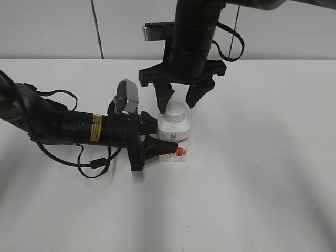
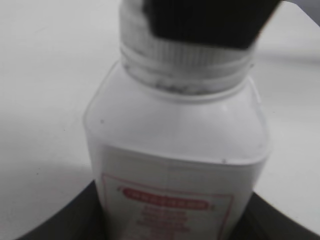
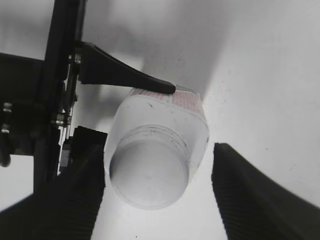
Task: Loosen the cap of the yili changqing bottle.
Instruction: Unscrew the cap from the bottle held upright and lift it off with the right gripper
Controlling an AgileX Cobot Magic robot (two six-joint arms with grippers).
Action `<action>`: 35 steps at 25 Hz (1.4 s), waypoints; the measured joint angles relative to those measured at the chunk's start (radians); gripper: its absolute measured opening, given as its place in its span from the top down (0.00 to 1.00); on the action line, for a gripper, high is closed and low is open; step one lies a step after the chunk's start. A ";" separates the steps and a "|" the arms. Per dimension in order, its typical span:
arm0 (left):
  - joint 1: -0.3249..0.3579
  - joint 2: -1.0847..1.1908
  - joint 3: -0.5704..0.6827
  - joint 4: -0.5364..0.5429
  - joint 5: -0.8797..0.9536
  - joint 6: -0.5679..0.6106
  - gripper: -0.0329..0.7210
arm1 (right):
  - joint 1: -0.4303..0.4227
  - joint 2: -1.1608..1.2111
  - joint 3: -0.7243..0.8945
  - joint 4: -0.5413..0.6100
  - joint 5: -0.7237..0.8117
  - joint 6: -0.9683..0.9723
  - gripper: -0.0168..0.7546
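Bottle [image 1: 174,137], upright on bench [image 1: 262,184], body clamped by left tool [image 1: 157,137]; cap [image 1: 175,110] on top, directly below right tool [image 1: 179,98], whose fingers stand apart, straddling it along the bottle's vertical axis.

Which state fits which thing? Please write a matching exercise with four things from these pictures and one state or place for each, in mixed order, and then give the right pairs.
Things:
1. left gripper
2. right gripper
3. cap
4. yili changqing bottle

States:
A. stands upright on the white table
B. open, fingers on either side of the cap, not clamped on it
C. shut on the bottle's body from the side
D. white, sits on the bottle's neck

Pairs: 1-C, 2-B, 3-D, 4-A
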 joint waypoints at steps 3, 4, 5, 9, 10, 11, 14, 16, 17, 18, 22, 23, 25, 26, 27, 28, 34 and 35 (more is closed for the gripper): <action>0.000 0.000 0.000 0.000 0.000 0.000 0.47 | 0.000 0.005 0.000 0.001 0.000 0.000 0.35; 0.000 0.000 0.000 0.000 0.000 0.000 0.47 | 0.000 0.005 0.000 0.002 0.000 0.000 0.35; 0.000 0.000 0.000 0.000 0.000 0.000 0.47 | 0.000 0.005 0.000 0.002 0.000 -0.001 0.35; 0.000 0.000 0.000 0.000 0.000 0.000 0.47 | 0.000 0.005 0.000 0.005 0.000 -0.004 0.41; 0.000 0.000 0.000 0.000 0.000 0.000 0.47 | 0.001 0.005 0.000 0.009 0.000 -0.004 0.45; 0.000 0.000 0.000 0.000 0.000 0.000 0.47 | 0.001 0.005 0.000 0.010 0.000 -0.007 0.48; 0.000 0.000 0.000 0.000 0.000 0.000 0.47 | 0.001 0.005 0.000 0.010 0.000 -0.033 0.48; 0.000 0.000 0.000 0.000 0.000 0.000 0.47 | 0.001 0.005 0.000 0.010 -0.001 -0.062 0.48; 0.000 0.000 0.000 0.000 0.000 0.000 0.47 | 0.001 0.005 0.000 0.010 -0.001 -0.083 0.48; 0.000 0.000 0.000 0.000 0.000 0.000 0.47 | 0.001 0.005 0.000 0.010 -0.001 -0.108 0.48; 0.000 0.000 0.000 0.000 0.000 0.000 0.47 | 0.001 0.005 0.000 0.014 -0.001 -0.339 0.48; 0.000 0.000 0.000 0.000 0.000 0.000 0.47 | 0.001 0.005 0.000 0.016 -0.001 -0.428 0.48; 0.000 0.000 0.000 0.001 0.000 0.000 0.47 | 0.001 0.005 0.000 0.019 -0.001 -0.594 0.48; 0.000 0.000 0.000 0.001 0.000 0.000 0.47 | 0.001 0.005 0.000 0.020 -0.001 -0.675 0.48; 0.000 0.000 0.000 0.001 0.000 0.000 0.47 | 0.001 0.005 0.000 0.021 -0.001 -0.751 0.48; 0.000 0.000 0.000 0.001 0.000 0.000 0.47 | 0.001 0.005 0.000 0.023 -0.001 -0.812 0.48; 0.000 0.000 0.000 0.001 0.000 0.000 0.47 | 0.001 0.005 0.000 0.025 0.002 -1.150 0.48; 0.000 0.000 0.000 0.001 0.000 0.000 0.47 | 0.001 0.005 0.000 0.025 0.003 -1.167 0.48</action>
